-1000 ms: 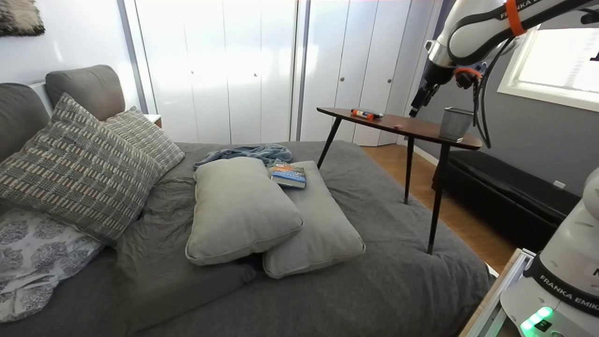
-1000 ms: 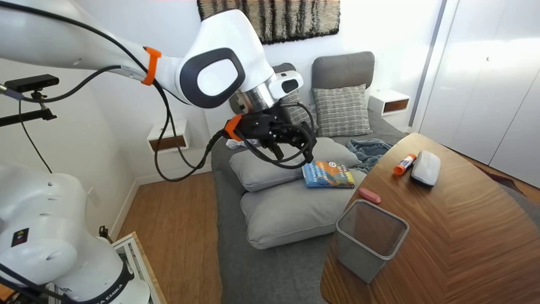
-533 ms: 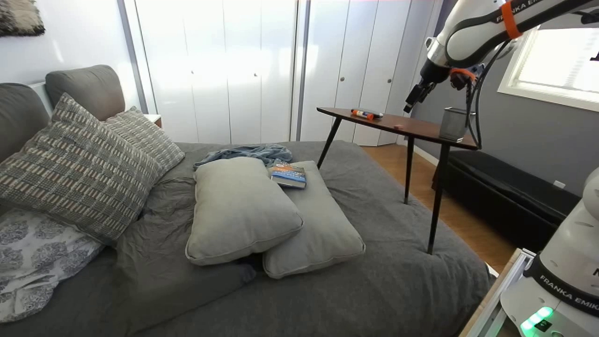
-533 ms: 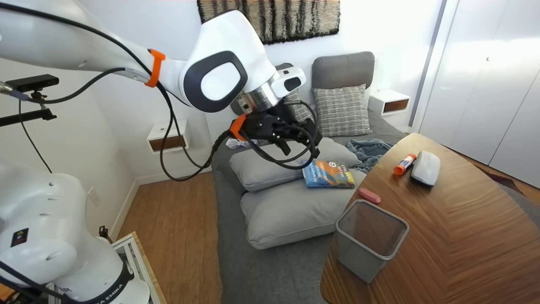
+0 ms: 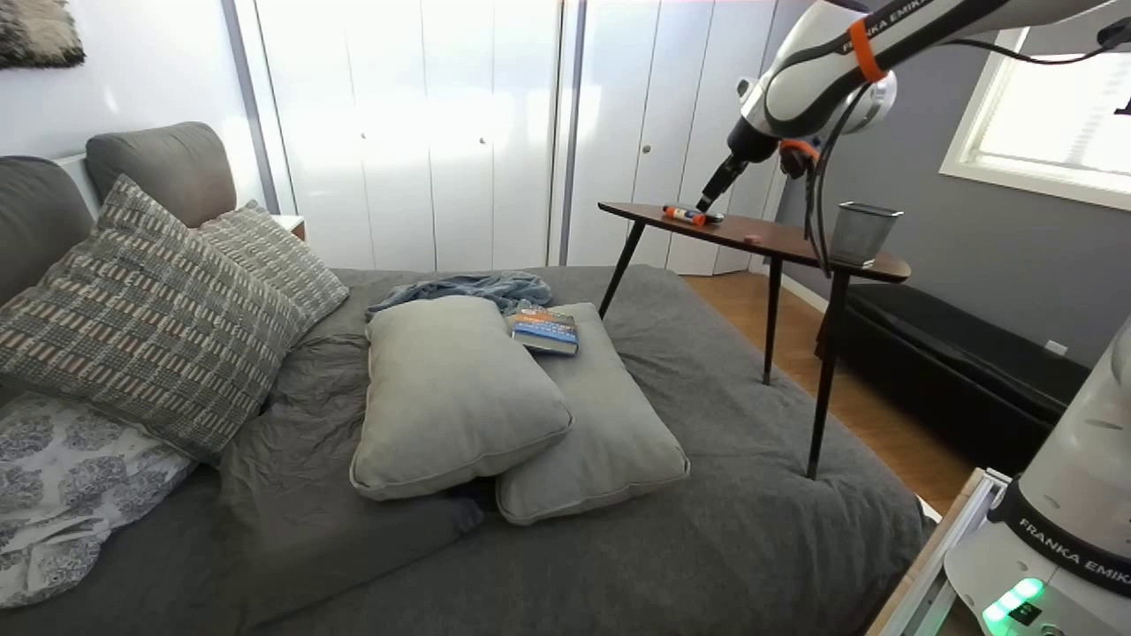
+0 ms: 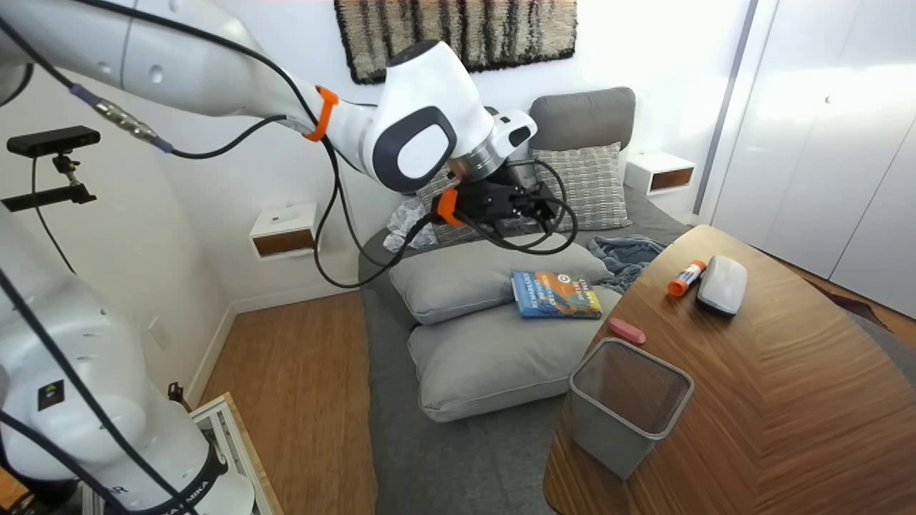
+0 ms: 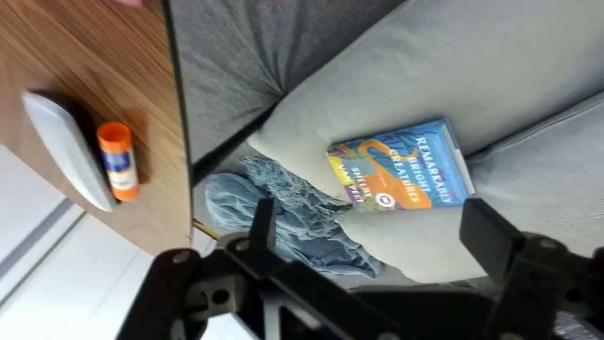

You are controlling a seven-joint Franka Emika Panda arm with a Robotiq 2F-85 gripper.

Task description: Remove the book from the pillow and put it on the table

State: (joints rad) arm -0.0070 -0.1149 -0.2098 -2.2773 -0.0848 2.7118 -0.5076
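Observation:
The blue book with orange and yellow marks lies flat on the flatter light-grey pillow in both exterior views (image 5: 545, 330) (image 6: 557, 295); it shows whole in the wrist view (image 7: 396, 165). That pillow (image 5: 605, 442) lies partly under the plumper one, and the book's edge is against the plumper one. The narrow brown table (image 6: 787, 372) stands beside the pillows; its edge shows at the left of the wrist view (image 7: 94, 61). My gripper (image 7: 369, 210) is open and empty, its fingers apart below the book in the wrist view. In an exterior view the gripper (image 5: 704, 205) appears over the table's far end.
On the table are a mesh basket (image 6: 630, 408), a pink object (image 6: 627, 330), an orange-capped tube (image 7: 119, 160) and a white-and-black eraser-like item (image 6: 723, 286). The plumper pillow (image 5: 459, 397) and a rumpled teal cloth (image 7: 302, 226) lie by the book. Cables hang from the wrist.
The arm has swung toward the bed, leftward in an exterior view, and the gripper appears more tilted there. The book, pillows and table items have not moved.

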